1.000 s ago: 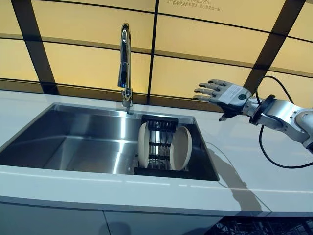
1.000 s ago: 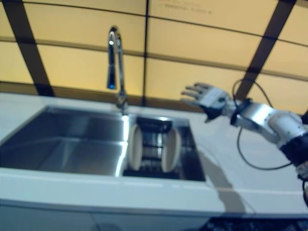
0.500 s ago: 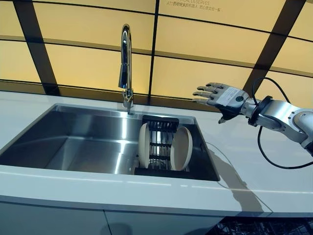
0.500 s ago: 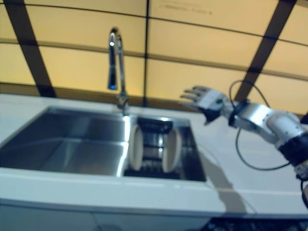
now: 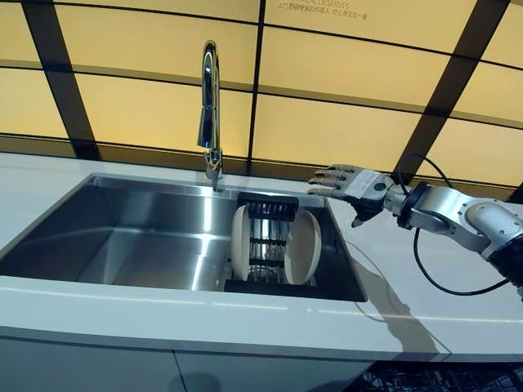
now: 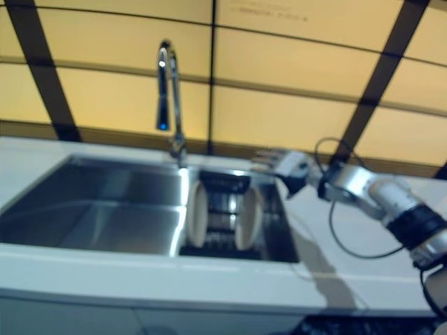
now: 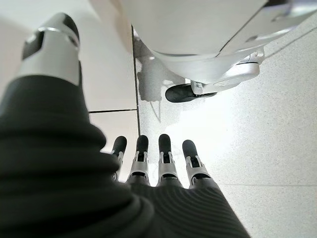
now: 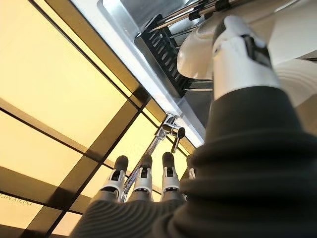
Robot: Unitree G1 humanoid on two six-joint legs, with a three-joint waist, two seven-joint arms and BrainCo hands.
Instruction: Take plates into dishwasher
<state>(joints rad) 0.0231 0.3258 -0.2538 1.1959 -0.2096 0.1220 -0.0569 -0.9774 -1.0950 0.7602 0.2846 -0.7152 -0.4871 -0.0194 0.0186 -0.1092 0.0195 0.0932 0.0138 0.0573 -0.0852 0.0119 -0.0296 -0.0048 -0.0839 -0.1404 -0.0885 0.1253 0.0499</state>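
Plates (image 5: 303, 247) stand on edge in a dark rack (image 5: 266, 241) at the right end of a steel sink (image 5: 122, 233) sunk into the white tabletop (image 5: 425, 286), two pale discs set apart with the rack's wires between them, one (image 5: 239, 242) on the side toward the faucet (image 5: 210, 98) and one on the side toward the robot's right arm. Both are upright, faces turned sideways along the sink, rims pointing up.

The right hand (image 5: 353, 184) hangs above the sink's far right corner, its fingers (image 5: 327, 178) straight, spread wide and holding nothing. The nearer plate lies below and just ahead of the fingertips, slightly toward the robot; the farther plate sits beyond it past the rack. In the right wrist view the thumb (image 8: 241, 54) points toward the plates' white rims while the other fingers reach out toward the yellow wall panels (image 8: 44, 74).

The arm comes in low from the right across the tabletop, wrist roughly level, palm facing down and toward the sink. The right hand is clearly the nearer one: the left hand (image 7: 163, 168) shows only in its own wrist view, fingers straight and relaxed, hanging over the floor (image 7: 267, 124), well apart from the sink. A grasp would likely call for the hand to drop and close over the nearer plate's top rim.
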